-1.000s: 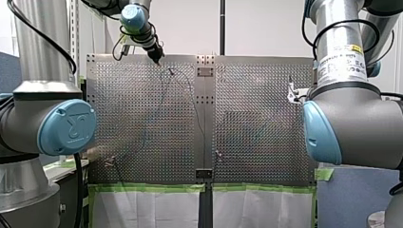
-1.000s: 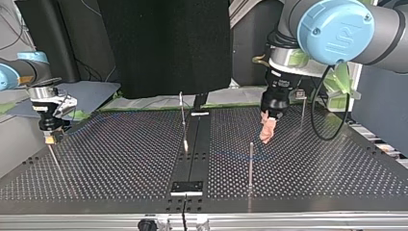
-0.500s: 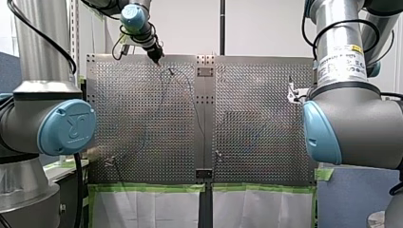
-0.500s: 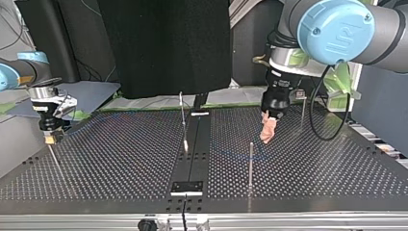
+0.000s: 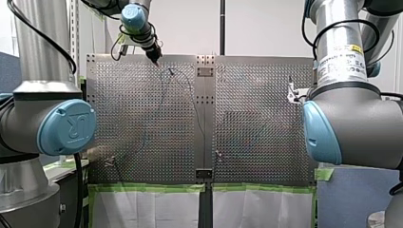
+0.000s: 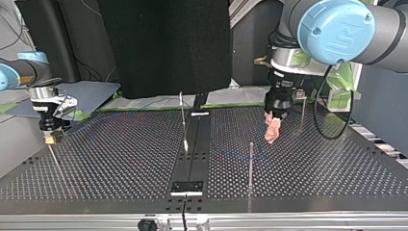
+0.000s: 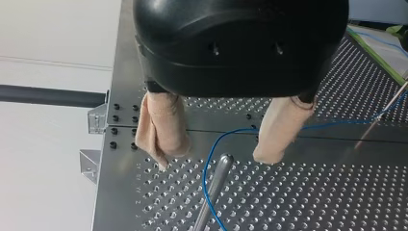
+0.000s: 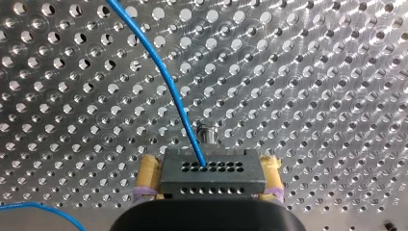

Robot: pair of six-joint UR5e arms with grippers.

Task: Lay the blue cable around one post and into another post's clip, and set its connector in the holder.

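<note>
Perforated table (image 8: 312, 72) bears thin blue cable (image 8: 169, 89); left jaws released, right jaws grasp connector (image 8: 214, 179).

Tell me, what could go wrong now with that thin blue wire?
1. The blue cable only curves loosely past the post ahead of my left gripper, whose fingers are open; a tug might lift it off the top.
2. Those fingers could knock the post or snag the cable when moving.
3. My right gripper clamps the connector; a taut cable might twist it askew.
</note>
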